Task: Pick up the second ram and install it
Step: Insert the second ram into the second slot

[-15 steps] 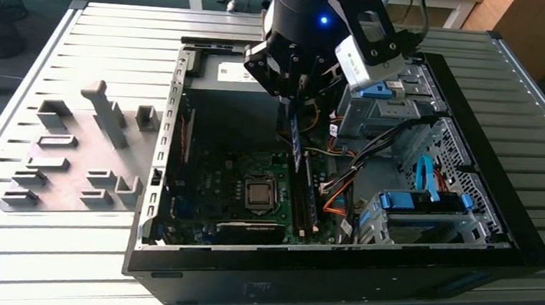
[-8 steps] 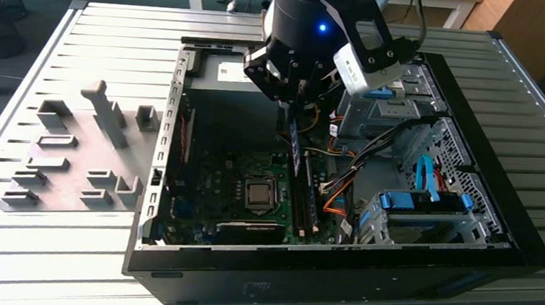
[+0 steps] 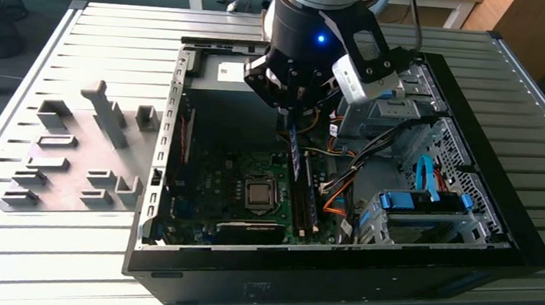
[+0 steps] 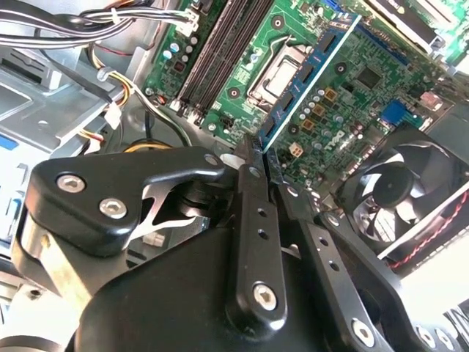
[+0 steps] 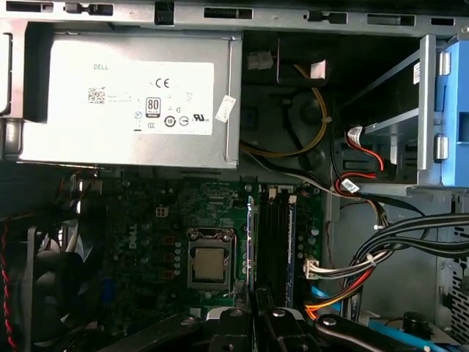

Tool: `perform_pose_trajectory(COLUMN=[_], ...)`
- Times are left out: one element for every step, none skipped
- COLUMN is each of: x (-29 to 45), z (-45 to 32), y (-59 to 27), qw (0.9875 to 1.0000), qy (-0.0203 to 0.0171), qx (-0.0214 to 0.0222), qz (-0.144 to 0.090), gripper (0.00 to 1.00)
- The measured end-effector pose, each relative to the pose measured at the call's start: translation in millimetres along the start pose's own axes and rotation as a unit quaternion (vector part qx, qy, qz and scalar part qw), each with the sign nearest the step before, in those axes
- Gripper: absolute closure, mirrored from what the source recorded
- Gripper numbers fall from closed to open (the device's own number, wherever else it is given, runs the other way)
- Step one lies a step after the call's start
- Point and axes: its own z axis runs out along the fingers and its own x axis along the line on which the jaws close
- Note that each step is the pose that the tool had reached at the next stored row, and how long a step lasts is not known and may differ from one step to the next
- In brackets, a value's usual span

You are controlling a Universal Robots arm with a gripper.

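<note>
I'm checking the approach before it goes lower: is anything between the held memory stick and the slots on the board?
Nothing visible. The gripper holds the memory stick on edge above the motherboard, beside the slots. The cables lie off to the exterior view's right.

The exterior view is looking down from above and in front at the open computer case [image 3: 497, 233] lying on the slatted table [image 3: 117, 34], taking in the whole arm head. The first wrist view is facing straight down from well above the motherboard [image 5: 168, 220]. The second wrist view is looking along the fingers [image 4: 253, 220], close and tilted. All three are sharing the motherboard.
</note>
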Motion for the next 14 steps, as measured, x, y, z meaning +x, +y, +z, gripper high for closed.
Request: perform_pose_trajectory(x=[-0.2, -0.5, -0.7, -0.9, -1.0, -1.2, -1.4, -1.5, -1.7, -1.8, -1.8, -1.8, -1.9, -1.9], z=[0.9, 1.9, 3.0, 4.3, 5.8, 7.2, 8.5, 9.7, 10.8, 11.7, 12.3, 12.4, 12.4, 12.5], y=[-0.1, -0.3, -0.4, -0.6, -0.7, -0.8, -0.9, -1.0, -1.1, -1.2, -1.3, -1.3, -1.3, -1.3], qw=[1.0000, 1.0000, 1.0000, 1.0000, 1.0000, 1.0000, 1.0000, 1.0000, 1.0000, 1.0000, 1.0000, 1.0000, 1.0000, 1.0000], qy=[0.0000, 0.0000, 0.0000, 0.0000, 0.0000, 0.0000, 0.0000, 0.0000, 0.0000, 0.0000, 0.0000, 0.0000, 0.0000, 0.0000], qx=[0.0000, 0.0000, 0.0000, 0.0000, 0.0000, 0.0000, 0.0000, 0.0000, 0.0000, 0.0000, 0.0000, 0.0001, 0.0001, 0.0001], qz=[0.000, 0.000, 0.000, 0.000, 0.000, 0.000, 0.000, 0.000, 0.000, 0.000, 0.000, 0.000, 0.000, 0.000], gripper=[0.86, 0.86, 0.86, 0.86, 0.86, 0.86, 0.86, 0.86, 0.86, 0.86, 0.86, 0.86, 0.86, 0.86])
